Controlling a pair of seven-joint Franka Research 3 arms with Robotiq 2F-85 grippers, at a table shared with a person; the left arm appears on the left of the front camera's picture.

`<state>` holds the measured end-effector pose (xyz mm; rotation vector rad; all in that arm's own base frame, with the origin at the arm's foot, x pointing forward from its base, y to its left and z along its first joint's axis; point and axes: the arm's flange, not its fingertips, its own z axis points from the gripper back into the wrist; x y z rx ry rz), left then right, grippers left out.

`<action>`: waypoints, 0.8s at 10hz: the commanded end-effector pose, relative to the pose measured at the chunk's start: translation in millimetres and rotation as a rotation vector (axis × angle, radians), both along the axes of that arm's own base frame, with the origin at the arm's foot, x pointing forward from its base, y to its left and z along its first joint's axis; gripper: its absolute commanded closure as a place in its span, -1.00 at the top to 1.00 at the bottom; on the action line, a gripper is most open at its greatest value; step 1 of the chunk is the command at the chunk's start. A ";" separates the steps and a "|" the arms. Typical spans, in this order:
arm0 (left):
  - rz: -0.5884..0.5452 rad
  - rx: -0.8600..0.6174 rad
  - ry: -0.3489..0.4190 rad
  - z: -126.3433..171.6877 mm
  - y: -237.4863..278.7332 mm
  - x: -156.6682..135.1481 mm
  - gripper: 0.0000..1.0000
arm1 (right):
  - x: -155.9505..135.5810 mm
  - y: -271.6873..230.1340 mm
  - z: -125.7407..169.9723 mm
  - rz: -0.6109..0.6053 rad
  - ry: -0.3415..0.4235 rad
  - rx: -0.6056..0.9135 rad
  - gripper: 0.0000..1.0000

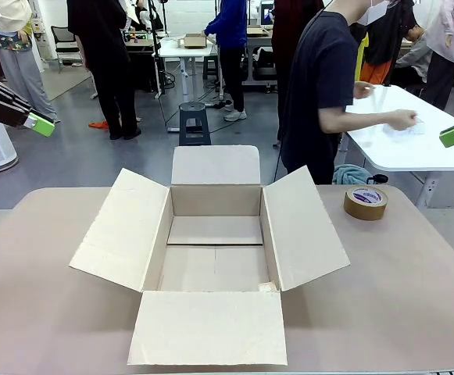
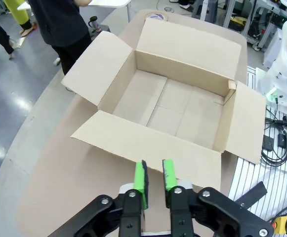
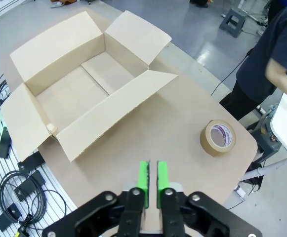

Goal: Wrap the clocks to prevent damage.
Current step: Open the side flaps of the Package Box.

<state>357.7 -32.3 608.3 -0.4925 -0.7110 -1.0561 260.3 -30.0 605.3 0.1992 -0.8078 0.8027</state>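
The cardboard box (image 1: 215,201) stands in the middle of the bench (image 1: 398,281) and is open at the top. All four of its flaps are folded outward: the side flaps rise at a slant and the near flap sticks out above the bench. Inside the box I see only its bare cardboard bottom, with the seam of the bottom flaps running across it. Where the clocks are, I cannot tell from these pictures.

A roll of brown tape (image 1: 366,203) lies flat on the bench, beside the far right corner of the box, apart from the right flap and not touching it.

The left hand (image 2: 154,163) hangs in the air to the left of the box, beyond the left flap. Its green pads stand narrow, with a small gap between them, and they hold nothing. In the front view the left hand (image 1: 41,123) is high and well to the left of the box.

The right hand (image 3: 152,164) hangs above the bench on the right side of the box, nearer to the tape than to the box. Its pads are almost together and they hold nothing.

Behind the box, a person (image 1: 320,94) in a dark shirt stands turned toward a white bench (image 1: 414,148), with both hands on something pale that I cannot make out.
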 end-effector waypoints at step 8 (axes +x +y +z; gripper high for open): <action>0.135 -0.028 0.049 12.4 4.7 -6.7 -1.00 | -2.0 4.0 -5.1 0.022 0.033 -0.033 -1.00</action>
